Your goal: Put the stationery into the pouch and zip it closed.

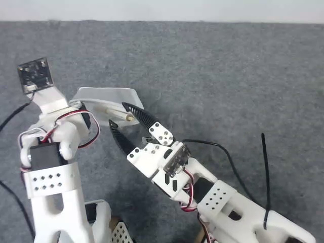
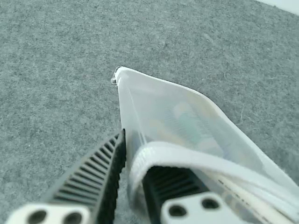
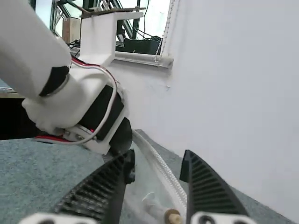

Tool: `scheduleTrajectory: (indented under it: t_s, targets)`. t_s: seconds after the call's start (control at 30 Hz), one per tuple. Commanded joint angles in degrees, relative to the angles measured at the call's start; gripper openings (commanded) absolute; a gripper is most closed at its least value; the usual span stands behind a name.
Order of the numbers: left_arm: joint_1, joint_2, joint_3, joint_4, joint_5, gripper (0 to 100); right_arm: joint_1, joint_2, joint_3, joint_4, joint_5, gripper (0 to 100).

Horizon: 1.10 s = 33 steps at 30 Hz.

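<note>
A grey felt-like table [image 1: 228, 76] runs to a white wall [image 1: 162, 10] at its far edge. The half-clear white pouch [image 1: 109, 96] is left of the table's middle, with its mouth toward the right arm. The left gripper [image 2: 135, 154] is clenched on the pouch's rim: one finger [image 2: 100, 168] is outside the wall and the other is inside, under the white zipper band [image 2: 187, 158]. The right gripper [image 1: 117, 113] is part open, with its fingers at the pouch's mouth. Between them lies a white stick with a tan end [image 3: 172, 217]; I cannot tell if they touch it. Something greenish [image 2: 187, 123] shows through the pouch wall. The faint print inside cannot be read.
</note>
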Motion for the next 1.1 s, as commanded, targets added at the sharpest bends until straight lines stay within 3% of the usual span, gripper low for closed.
scheduleTrajectory:
  t_s: [0.0, 0.23, 0.67, 0.8, 1.07]
  targets:
    - [-0.4, -0.1, -1.0, -2.1, -0.5, 1, -0.5, -0.3, -0.9, 2.5, 0.6, 13.8]
    - [-0.4, -0.1, -1.0, -1.9, -0.6, 1, -0.4, -6.0, 0.3, 5.5, 0.6, 13.5]
    - [-0.4, -0.1, -0.9, -1.9, -1.6, 1, 0.6, -33.2, 0.3, 33.9, -7.7, 12.5]
    - [-0.4, -0.1, -0.9, -1.9, -1.6, 1, 2.6, -35.0, -0.2, 38.1, -11.0, 0.6]
    - [-0.4, -0.1, -0.9, -2.0, -1.7, 1, 8.2, -34.9, -4.4, 48.3, -15.8, 0.6]
